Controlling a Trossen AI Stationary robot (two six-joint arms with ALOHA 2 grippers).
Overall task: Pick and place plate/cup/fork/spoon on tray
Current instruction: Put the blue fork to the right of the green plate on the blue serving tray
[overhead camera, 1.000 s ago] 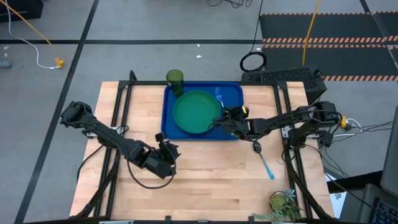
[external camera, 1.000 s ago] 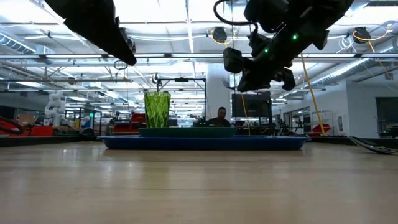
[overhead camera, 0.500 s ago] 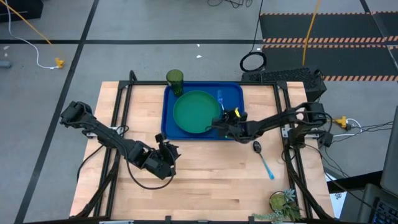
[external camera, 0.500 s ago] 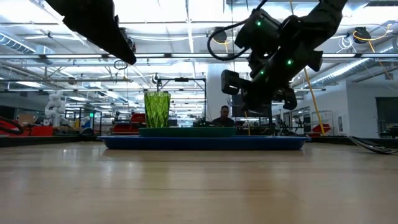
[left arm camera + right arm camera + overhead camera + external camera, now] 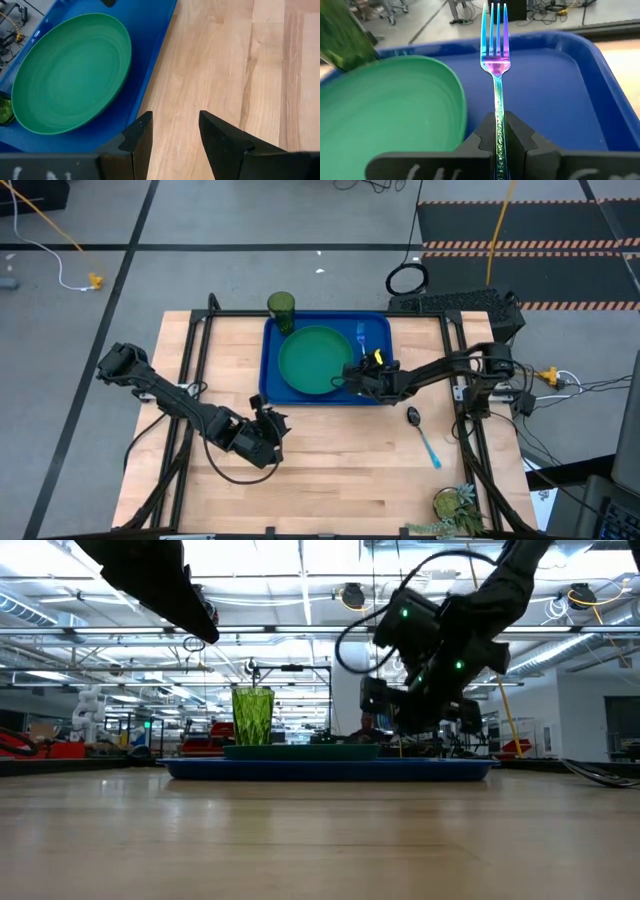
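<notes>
The blue tray lies at the table's far middle. The green plate lies flat on it, and the green cup stands upright at the tray's far left corner. My right gripper is over the tray's right part, just right of the plate, shut on the fork. The spoon lies flat on the wood right of the tray. My left gripper is open and empty over the wood near the tray's near left edge. My right gripper pinches the fork's handle between its two fingers. The fingers lie along the handle, coming from the near right. The tined head points away toward the tray's far rim, over the tray floor. I cannot tell whether the fork touches the tray.
A potted plant stands at the table's near right corner. Bare wood lies in the near half of the table. The tray floor right of the plate is bare. The room beyond shows in the low view.
My right gripper has come down toward the tray with the fork, staying shut on it, and the fork's head has shifted a little toward the table's right over the tray.
</notes>
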